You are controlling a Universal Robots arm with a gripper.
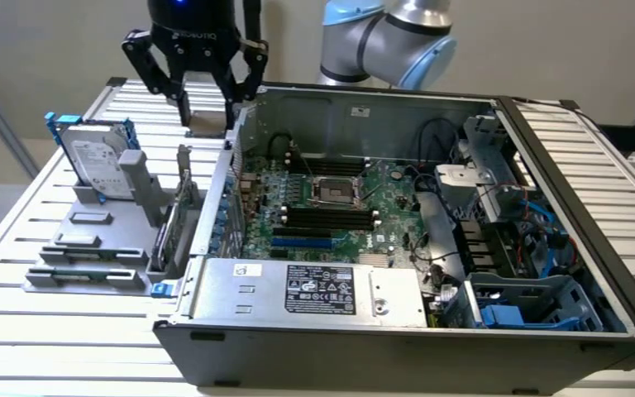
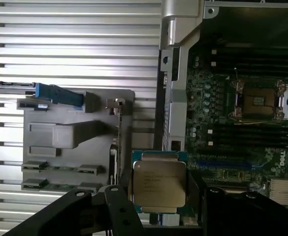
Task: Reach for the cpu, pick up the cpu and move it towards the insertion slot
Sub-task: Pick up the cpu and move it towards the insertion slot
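The hand [image 1: 208, 103] hangs above the back edge of the slatted tabletop [image 1: 31, 248], just outside the rear wall of the open computer case [image 1: 582, 215], on the exterior view's left. Its two black fingers [image 1: 141, 70] are closed in on the cpu [image 1: 208, 112], which is carried clear of any surface. In the wrist view the cpu [image 2: 159, 183] sits between the finger pads, its silver-grey lid facing the camera and its blue-green rim showing at the top and bottom ends; whether the pads press on the rim or on the lid edge is hard to tell from here.

The insertion slot [image 1: 337, 191] lies well apart from the cpu, inside the case on the green motherboard [image 1: 395, 207], with its shiny frame around a dark centre. In the wrist view the insertion slot [image 2: 258, 100] has black memory slots [image 2: 252, 59] running on both of its sides. Between the cpu and the slot stands the case's metal wall edge [image 2: 176, 29].

On the tabletop, beside the case, a grey fixture [image 1: 92, 240] holds a hard drive [image 1: 99, 169] with blue rails, standing on edge. The room straight above the motherboard is open, while cables and a drive cage [image 1: 516, 240] crowd the side towards the exterior view's right.
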